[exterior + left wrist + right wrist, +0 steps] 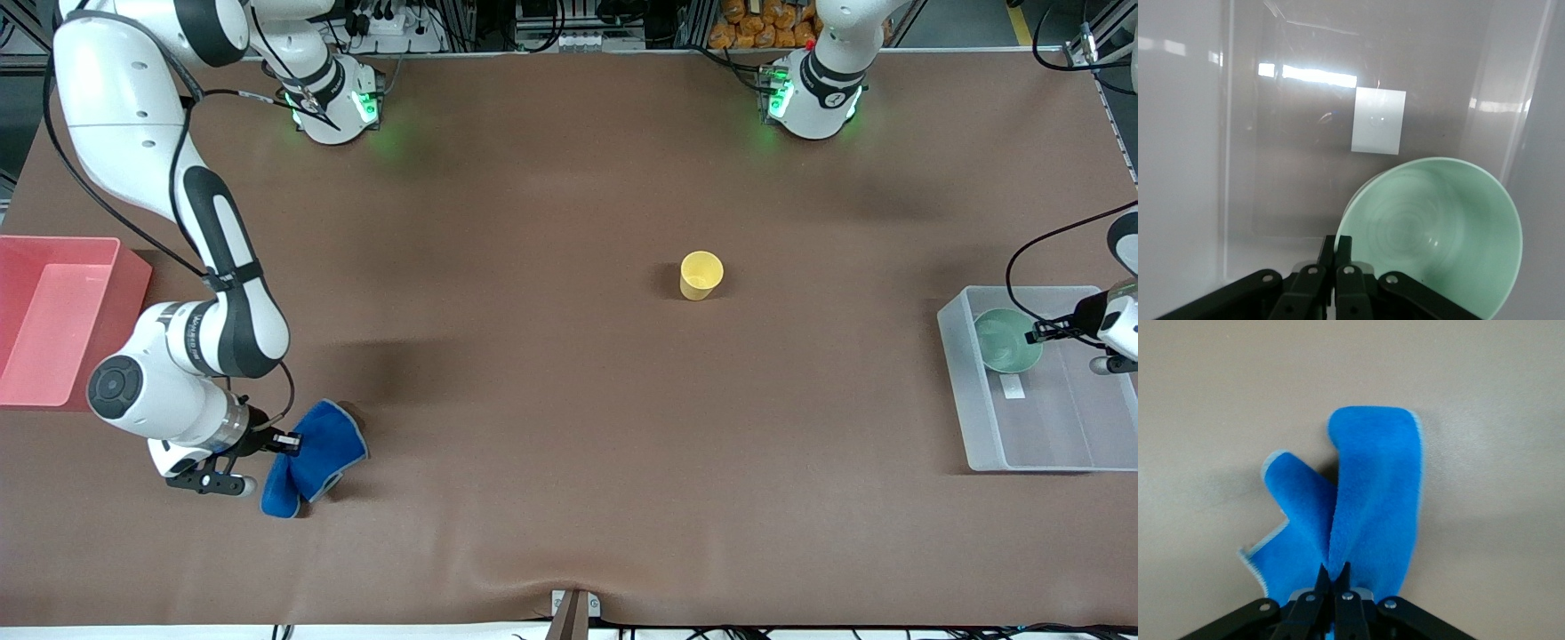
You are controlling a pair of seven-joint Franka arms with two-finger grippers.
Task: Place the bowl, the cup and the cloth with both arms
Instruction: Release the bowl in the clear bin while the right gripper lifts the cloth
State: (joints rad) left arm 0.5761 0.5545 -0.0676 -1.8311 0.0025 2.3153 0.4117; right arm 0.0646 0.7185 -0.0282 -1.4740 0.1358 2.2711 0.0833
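Hanging folded from the right gripper (pixel 286 442), the cloth (pixel 313 458) droops in two lobes with its lower folds brushing or just clear of the table (pixel 551 427), near the front camera at the right arm's end. In the right wrist view the jaws are pinched tight on a gathered ridge of cloth (pixel 1365 513), and the fabric's long axis runs straight away from the fingertips.

The red bin (pixel 53 311) stands beside that arm, farther from the front camera than the cloth. That is the relation the next move seems to turn on: the cloth must travel away from the front camera and toward the table's edge to get over the bin, if that bin is its goal.

At the left arm's end, the left gripper (pixel 1042 332) holds the bowl (pixel 1006 340) by its rim, jaws closed on it, upright inside the clear bin (pixel 1022 444), over the part farthest from the front camera. The left wrist view shows the bowl (pixel 1438 233) open toward the camera above the bin's floor; whether it touches the floor I cannot tell.

The cup (pixel 701 275) stands upright alone mid-table, well apart from both grippers and nearer the left arm's base.
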